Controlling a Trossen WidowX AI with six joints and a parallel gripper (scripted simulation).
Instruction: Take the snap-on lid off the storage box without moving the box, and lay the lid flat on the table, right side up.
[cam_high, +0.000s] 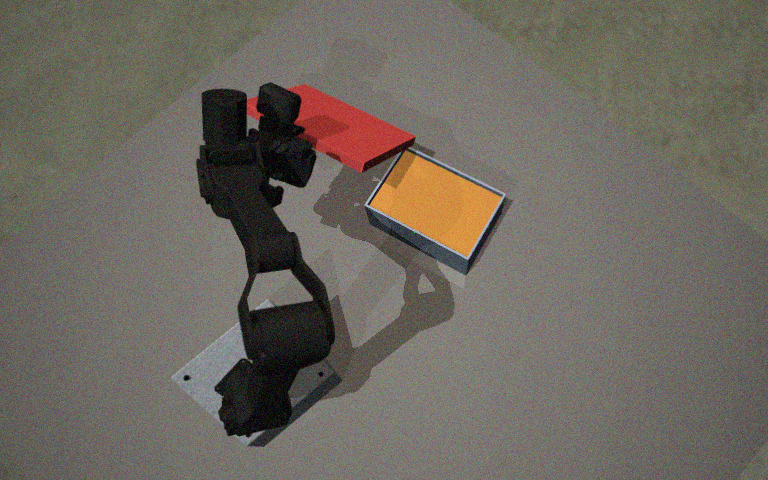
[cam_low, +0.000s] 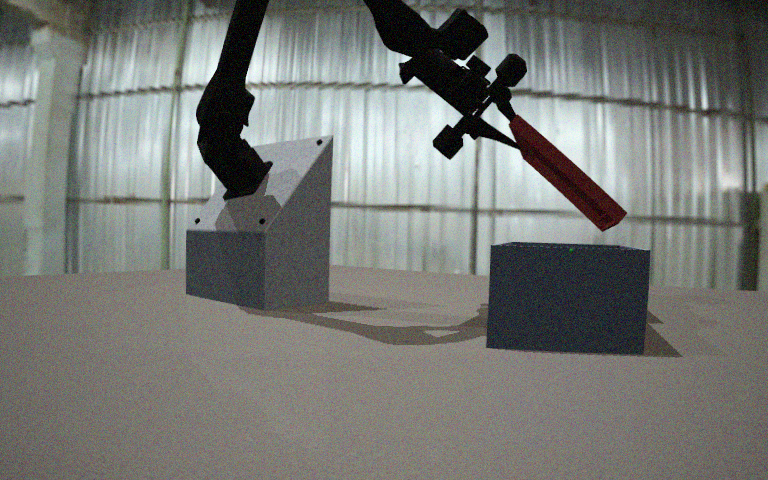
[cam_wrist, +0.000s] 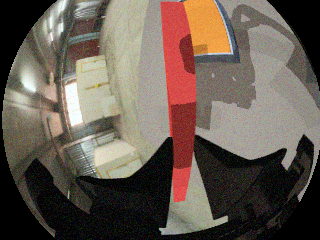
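The red lid (cam_high: 351, 124) (cam_low: 566, 172) (cam_wrist: 180, 75) is in the air, off the box. It tilts steeply, its far end lowest, with its smooth top facing up in the top view. My gripper (cam_low: 514, 133) (cam_wrist: 182, 140) is shut on the lid's upper end; the arm hides the fingertips in the top view. The open storage box (cam_high: 419, 240) (cam_low: 566, 300) (cam_wrist: 217, 58) stands upright on the table, dark blue-grey outside and orange inside. In the top view the lid is up and left of the box, one corner near the box's rim; in the exterior view its low end hangs above rim height.
The grey wedge-shaped arm mount (cam_high: 209, 370) (cam_low: 300, 226) stands on the table (cam_high: 566, 339) (cam_low: 283, 407), lower left of the box in the top view. Arm shadows fall between the mount and the box. The table's edges show at the upper left and upper right.
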